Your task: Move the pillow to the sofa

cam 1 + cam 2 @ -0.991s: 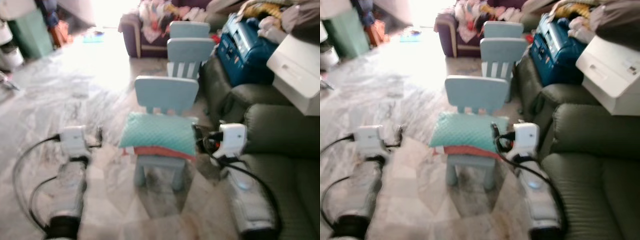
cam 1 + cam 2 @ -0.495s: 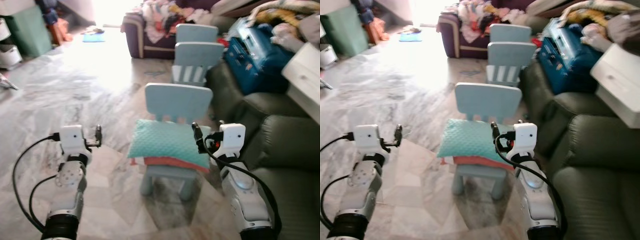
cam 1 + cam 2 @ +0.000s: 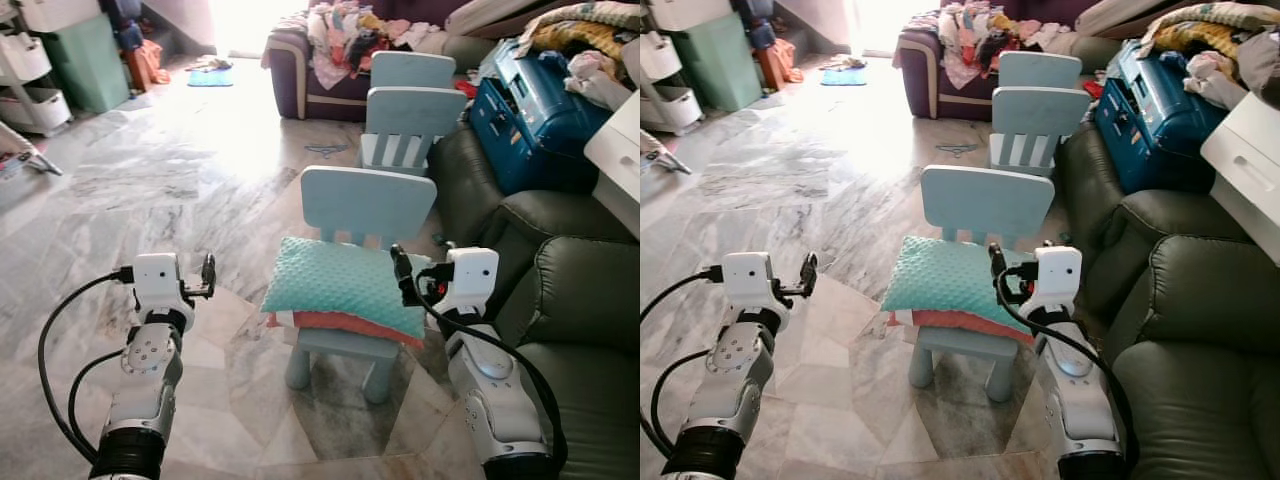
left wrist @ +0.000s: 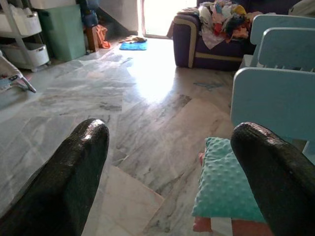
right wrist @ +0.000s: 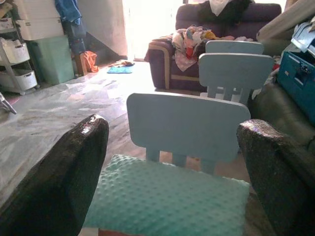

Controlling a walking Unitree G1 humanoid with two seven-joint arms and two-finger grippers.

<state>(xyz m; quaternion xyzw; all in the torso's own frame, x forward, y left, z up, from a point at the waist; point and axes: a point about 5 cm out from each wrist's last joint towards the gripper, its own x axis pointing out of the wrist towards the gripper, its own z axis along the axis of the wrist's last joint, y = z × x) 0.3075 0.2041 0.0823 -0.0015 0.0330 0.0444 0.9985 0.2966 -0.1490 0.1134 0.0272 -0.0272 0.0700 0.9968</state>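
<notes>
Lying mid-frame on the small blue chair (image 3: 345, 345), the teal pillow (image 3: 343, 284) is looking soft and light; left hand (image 3: 207, 272) and right hand (image 3: 398, 268), both spread open, are flanking its side edges, the likely grasp points.

Teal dotted pillow (image 3: 345, 284), pale-blue chair (image 3: 368, 203)

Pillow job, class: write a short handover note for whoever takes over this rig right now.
Left gripper: open, empty, out to the left of the chair.
Right gripper: open, empty, at the pillow's right edge.
Pillow: teal, lying on the chair seat on top of a red cushion.
Sofa: dark green, on the robot's right.
Done: robot stands before the chair, arms raised.
Left: grasp the pillow, lift it, carry it to the sofa.
</notes>
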